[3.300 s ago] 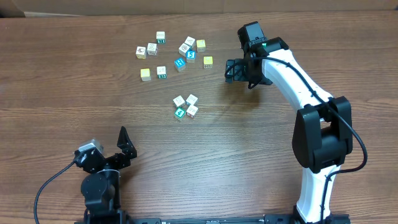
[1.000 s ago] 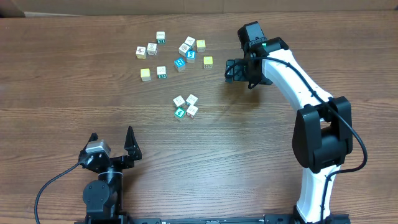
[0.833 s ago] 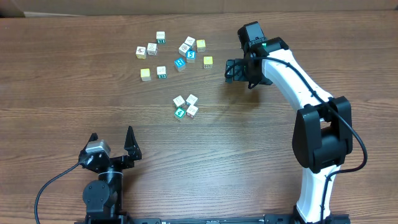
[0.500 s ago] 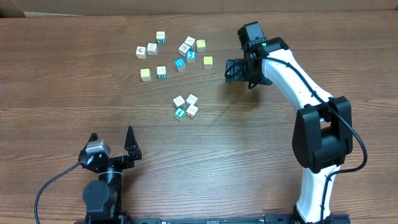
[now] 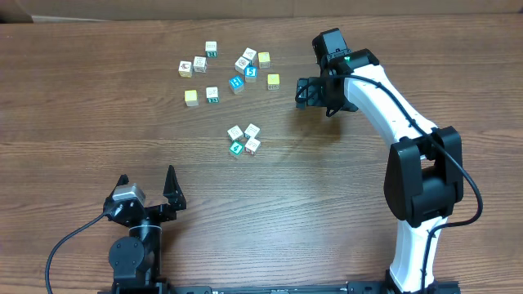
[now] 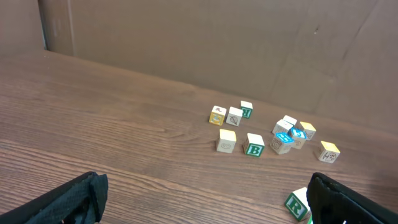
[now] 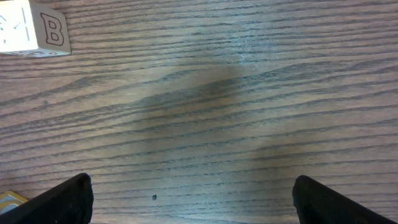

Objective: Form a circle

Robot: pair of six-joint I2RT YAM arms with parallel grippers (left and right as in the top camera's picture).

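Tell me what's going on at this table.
Nothing is being handled right now. The left tool is open and empty near the front of the table, well short of any cube. The right tool, also open and empty, hangs over bare wood just right of the loose scatter of letter cubes. Mid-table sits a tight cluster of four tiny cubes, three white and one teal, touched by neither arm.
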